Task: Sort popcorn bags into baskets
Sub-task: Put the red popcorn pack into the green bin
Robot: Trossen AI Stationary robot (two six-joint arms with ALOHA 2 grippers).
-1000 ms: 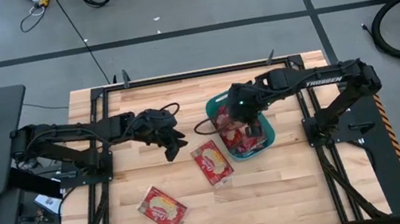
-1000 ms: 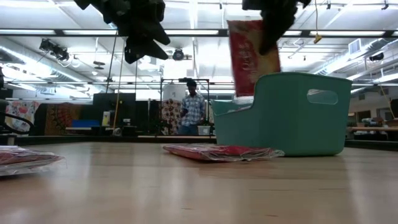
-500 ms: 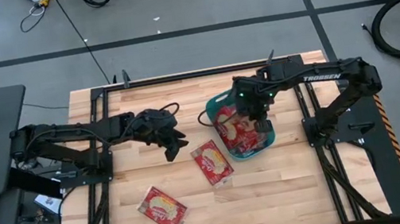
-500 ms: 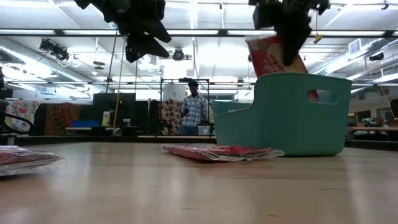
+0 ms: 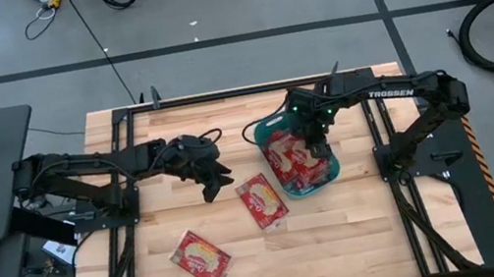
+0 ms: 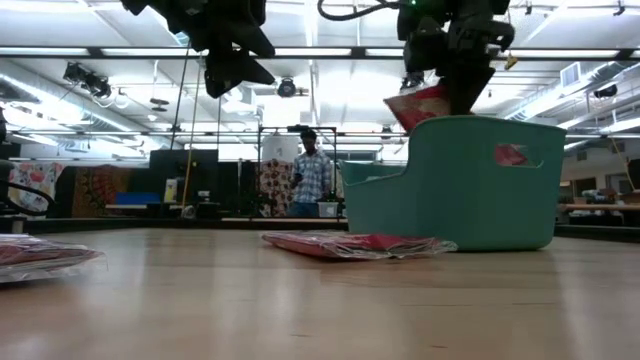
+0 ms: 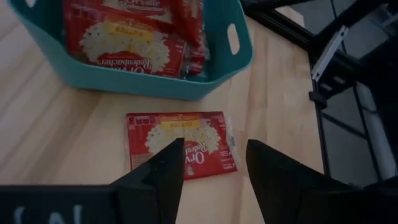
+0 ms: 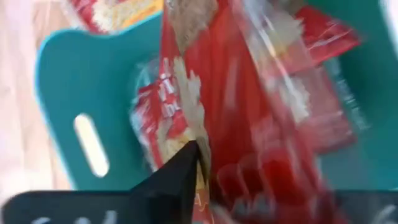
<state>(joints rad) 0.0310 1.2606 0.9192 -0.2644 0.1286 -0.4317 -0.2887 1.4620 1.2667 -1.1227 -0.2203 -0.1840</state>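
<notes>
Two popcorn bags are out on the table: one [image 5: 263, 201] just left of the teal basket [image 5: 331, 173], another [image 5: 200, 257] nearer the front left. Right gripper [image 5: 312, 136] is over the basket, opening to let go of a red bag [image 6: 420, 104] that's tilted and partly below the rim, with more bags [image 7: 127, 37] inside. Left gripper [image 5: 211, 181] hovers left of the basket, fingers apart, holding nothing.

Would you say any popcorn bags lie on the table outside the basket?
Yes, two popcorn bags lie on the table outside the basket: one just beside it, another farther off.
</notes>
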